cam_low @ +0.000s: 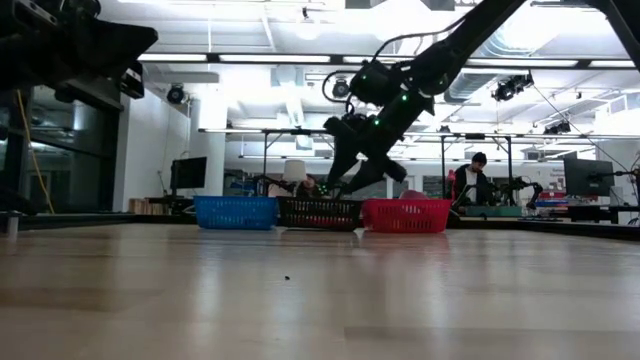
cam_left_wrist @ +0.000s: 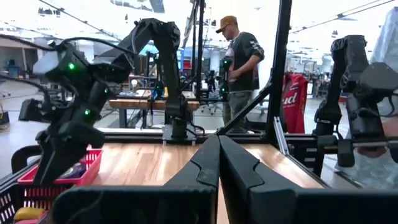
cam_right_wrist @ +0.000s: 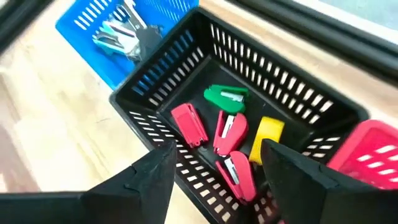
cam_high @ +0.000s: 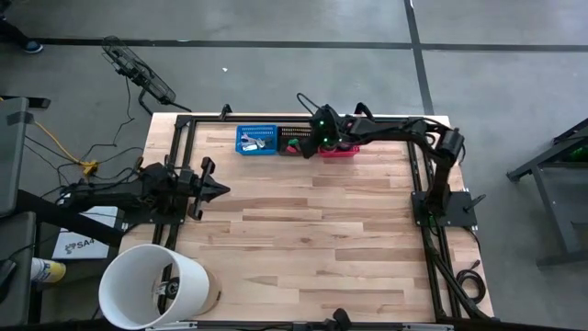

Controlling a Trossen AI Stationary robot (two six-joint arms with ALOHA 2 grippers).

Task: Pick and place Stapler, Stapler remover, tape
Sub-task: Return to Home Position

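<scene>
Red bin point(cam_right_wrist: 372, 148): cut off at the right wrist view's edge, contents unseen; from above, largely covered by the right arm point(cam_high: 395, 129). Blue bin point(cam_high: 256, 140), leftmost of the far row: contents too small to identify from above, blurred up close.

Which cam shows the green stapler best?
Right wrist view: it looks down into the black bin, green stapler in plain sight beside the red staplers. High view: too small to make out. Low view: the bin's wall hides it. Left wrist view: not visible.
</scene>
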